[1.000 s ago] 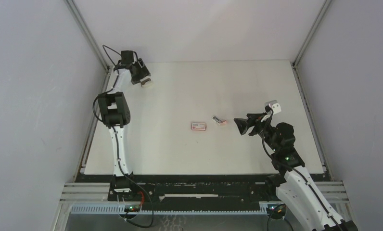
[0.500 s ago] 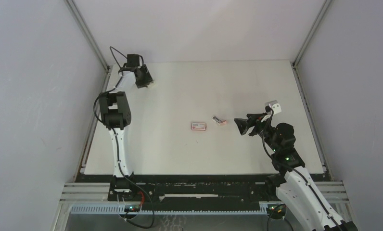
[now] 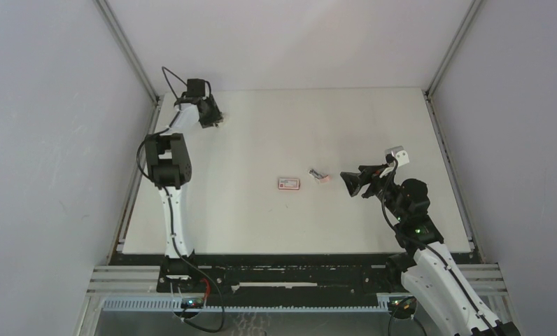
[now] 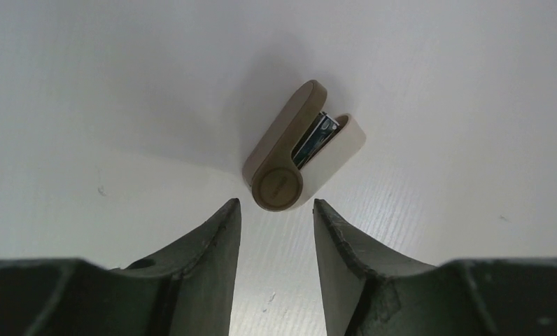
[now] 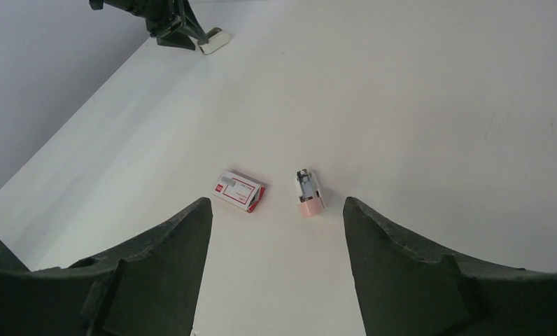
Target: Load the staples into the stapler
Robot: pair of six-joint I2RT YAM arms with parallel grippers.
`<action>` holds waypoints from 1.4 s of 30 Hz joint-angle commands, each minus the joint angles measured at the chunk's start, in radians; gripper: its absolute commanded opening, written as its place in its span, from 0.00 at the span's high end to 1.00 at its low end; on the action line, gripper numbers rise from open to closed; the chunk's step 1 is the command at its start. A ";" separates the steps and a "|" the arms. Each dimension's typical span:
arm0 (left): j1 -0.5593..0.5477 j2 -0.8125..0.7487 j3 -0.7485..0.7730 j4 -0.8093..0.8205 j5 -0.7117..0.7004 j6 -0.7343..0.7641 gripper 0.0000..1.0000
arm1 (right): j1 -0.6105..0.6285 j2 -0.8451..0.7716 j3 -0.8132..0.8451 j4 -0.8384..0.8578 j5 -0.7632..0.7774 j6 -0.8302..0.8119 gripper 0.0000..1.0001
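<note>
Staple box [image 5: 239, 190]: ahead, slightly left of my right gripper [image 5: 276, 204], which gapes wide, empty. I judge it light, crushable; pinch its long sides. Left gripper [image 4: 276, 204] parted, empty.

Left tool [image 4: 275, 213] tipped steeper, edged away from far-left corner (beige clamshell item [image 4: 300, 150] just ahead).
</note>
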 commanded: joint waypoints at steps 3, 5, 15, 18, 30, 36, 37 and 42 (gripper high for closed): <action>-0.008 -0.113 -0.037 0.089 -0.113 -0.050 0.50 | -0.006 0.001 0.038 0.034 -0.006 0.014 0.32; -0.009 -0.111 -0.038 0.114 -0.137 -0.074 0.48 | -0.006 0.005 0.038 0.037 -0.007 0.014 0.32; -0.011 0.020 0.141 0.075 -0.086 -0.116 0.49 | -0.006 0.018 0.038 0.041 -0.006 0.009 0.32; -0.015 0.039 0.156 0.075 -0.072 -0.121 0.50 | -0.006 0.022 0.038 0.041 -0.007 0.009 0.32; -0.013 0.098 0.202 0.044 -0.072 -0.150 0.52 | -0.008 0.012 0.038 0.035 -0.009 0.010 0.32; -0.012 0.107 0.214 0.029 -0.077 -0.174 0.64 | -0.008 0.008 0.037 0.035 -0.010 0.011 0.32; -0.013 0.108 0.214 0.023 -0.081 -0.178 0.66 | -0.009 0.007 0.037 0.034 -0.010 0.011 0.32; -0.013 0.097 0.184 0.025 -0.082 -0.197 0.76 | -0.010 -0.002 0.037 0.028 -0.009 0.009 0.32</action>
